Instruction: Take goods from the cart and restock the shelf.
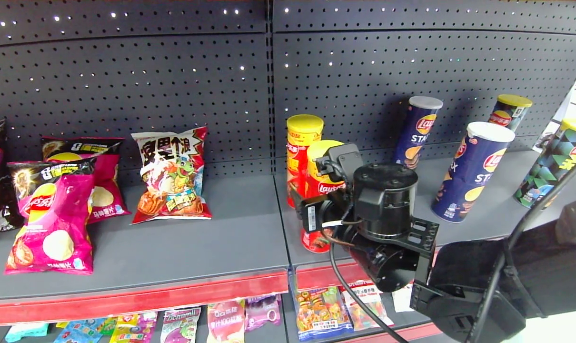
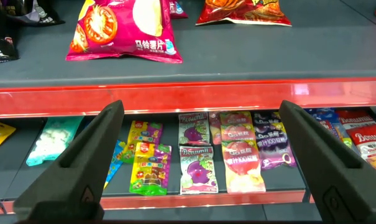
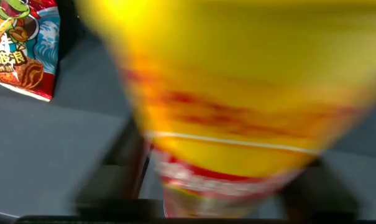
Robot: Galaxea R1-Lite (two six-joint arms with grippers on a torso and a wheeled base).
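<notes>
Right claw point(image 3: 215, 180): its dark fingers point(image 3: 110, 186) lie on either side of the red can point(image 1: 318, 188), against its lower body; opening around it; in the head view the arm's black wrist covers the claw and the middle of the can, just right of centre.

Red can: upright, yellow lid on top; its foot is on the grey shelf point(image 1: 197, 243) close to the front edge, at the centre of the head view; directly behind it stands a second red can point(image 1: 304, 138) with the same yellow lid, nearer the back wall point(image 1: 173, 85); whether the two touch cannot be told.

Left claw point(image 2: 201, 109): fingers point(image 2: 82, 168) spread wide apart; holding nothing, touching nothing; it faces the red front rail point(image 2: 188, 96) of the shelf and the lower shelf point(image 2: 10, 163) under it.

Other cans: two blue cans point(image 1: 417, 131) with pale lids in the right half of the head view, one at the back, one nearer the front; farther right a dark can point(image 1: 509, 112) and a green can point(image 1: 552, 162), both yellow-lidded; all apart from the right claw.

Bags: two pink bags point(image 1: 52, 219) at the left of the head view, one overlapping the other; a red and white bag point(image 1: 173, 176) left of centre, leaning on the back wall.

Lower shelf: rows of small sweet packets point(image 2: 197, 162) lying flat.
</notes>
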